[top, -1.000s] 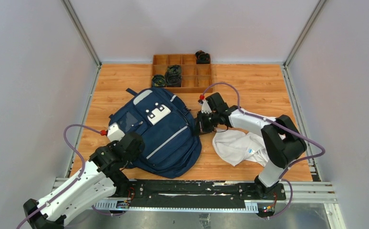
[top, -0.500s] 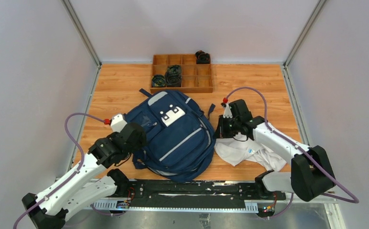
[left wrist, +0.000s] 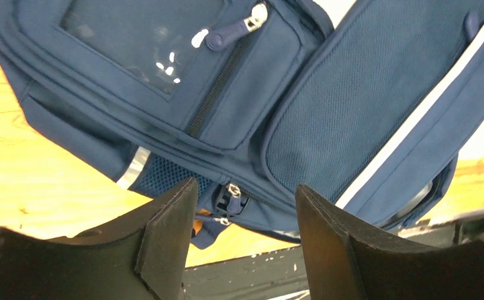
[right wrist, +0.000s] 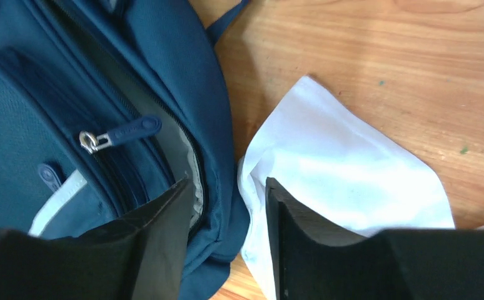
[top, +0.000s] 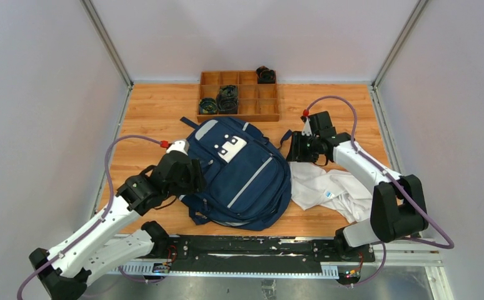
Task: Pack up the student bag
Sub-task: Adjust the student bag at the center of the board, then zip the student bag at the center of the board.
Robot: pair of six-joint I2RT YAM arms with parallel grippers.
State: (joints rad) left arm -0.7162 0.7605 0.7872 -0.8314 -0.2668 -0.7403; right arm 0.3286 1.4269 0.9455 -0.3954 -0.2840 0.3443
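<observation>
The student bag (top: 242, 172), navy with light grey stripes and a grey-white front patch, lies flat in the middle of the wooden table. My left gripper (top: 194, 177) is at its left side. In the left wrist view it (left wrist: 246, 215) stands open and empty, with the bag (left wrist: 327, 112) and a zipper pull (left wrist: 230, 199) beyond its fingers. My right gripper (top: 292, 150) is at the bag's upper right edge. There it (right wrist: 227, 209) is open, its jaws either side of the bag's rim (right wrist: 217, 156) and the edge of a white garment (right wrist: 333, 162). Grey lining (right wrist: 194, 172) shows in the unzipped slit.
The white garment (top: 333, 190) lies crumpled to the right of the bag. A wooden compartment tray (top: 267, 106) at the back holds dark rolled items (top: 228, 97). Grey walls enclose the table on three sides. A black rail (top: 252, 247) runs along the near edge.
The bag has slid right and turned. My right gripper moved right and back with it, then opened and let go. My left gripper opened wider and followed the bag rightward.
</observation>
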